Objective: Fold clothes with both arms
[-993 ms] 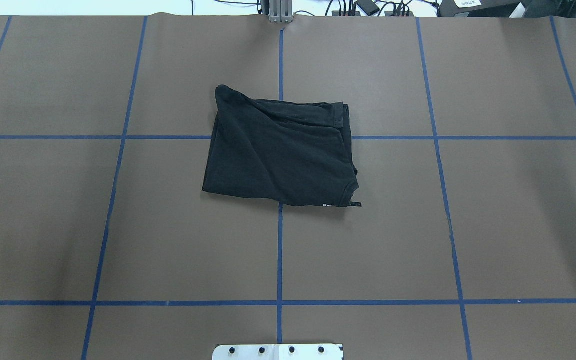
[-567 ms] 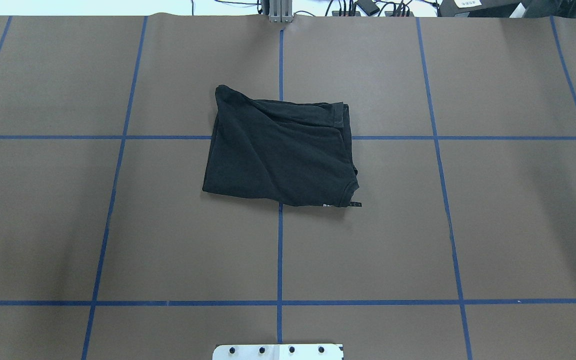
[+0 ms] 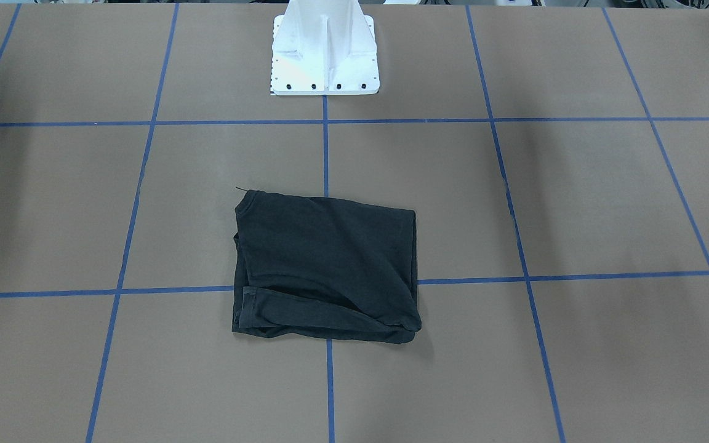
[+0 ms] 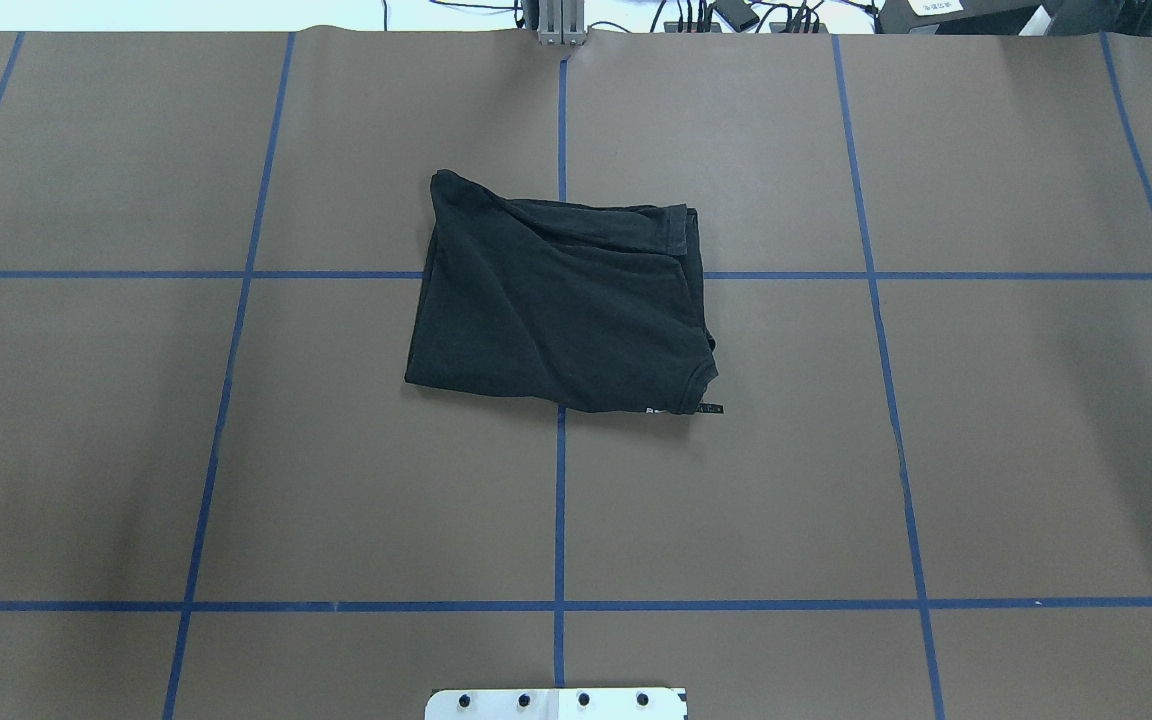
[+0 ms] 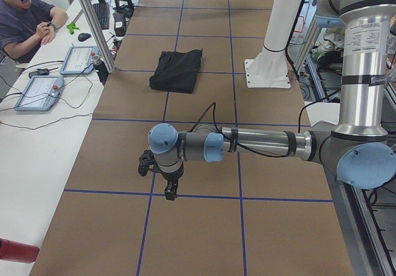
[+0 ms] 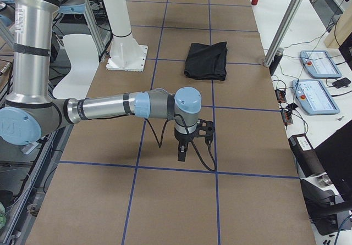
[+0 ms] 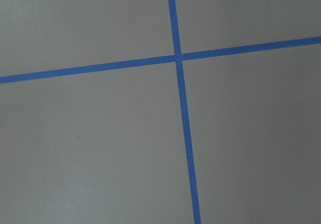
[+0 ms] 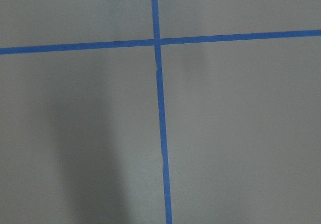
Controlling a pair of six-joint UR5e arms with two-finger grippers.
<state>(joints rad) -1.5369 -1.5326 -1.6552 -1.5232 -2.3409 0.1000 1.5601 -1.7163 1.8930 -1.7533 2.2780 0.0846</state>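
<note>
The black T-shirt [image 4: 556, 305] lies folded into a rough rectangle at the middle of the brown table, flat and untouched; it also shows in the front view [image 3: 324, 267] and both side views [image 5: 177, 70] [image 6: 206, 60]. Its print is hidden. My left gripper [image 5: 170, 192] hangs well above the table near a blue tape crossing, far from the shirt. My right gripper [image 6: 181, 156] hangs likewise at the table's other end. Neither shows in the overhead or front views, and I cannot tell whether either is open or shut. Both wrist views show only bare table and tape.
The white pedestal [image 3: 325, 55] stands at the robot's side of the table. Blue tape lines [image 4: 560, 500] grid the brown table. An operator [image 5: 25, 16] sits at a side table with control pendants [image 5: 38, 91]. More pendants [image 6: 313, 96] lie on the other side.
</note>
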